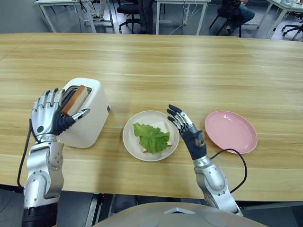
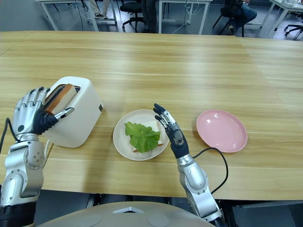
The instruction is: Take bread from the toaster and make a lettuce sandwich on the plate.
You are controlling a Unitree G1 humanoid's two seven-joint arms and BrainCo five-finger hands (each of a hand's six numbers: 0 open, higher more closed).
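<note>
A white toaster (image 1: 90, 120) stands at the left of the table with a slice of bread (image 1: 75, 99) sticking up from its slot. My left hand (image 1: 47, 116) is at the toaster's left side, fingers spread, thumb reaching across just below the slice without closing on it. To the toaster's right, a cream plate (image 1: 130, 137) carries a slice of bread (image 1: 161, 126) topped with a green lettuce leaf (image 1: 151, 137). My right hand (image 1: 187, 128) is held open just right of that plate, fingers straight and pointing away from me.
An empty pink plate (image 1: 231, 131) lies right of my right hand. A black cable (image 1: 236, 158) loops on the table by my right forearm. Chairs and table legs stand beyond the table's far edge.
</note>
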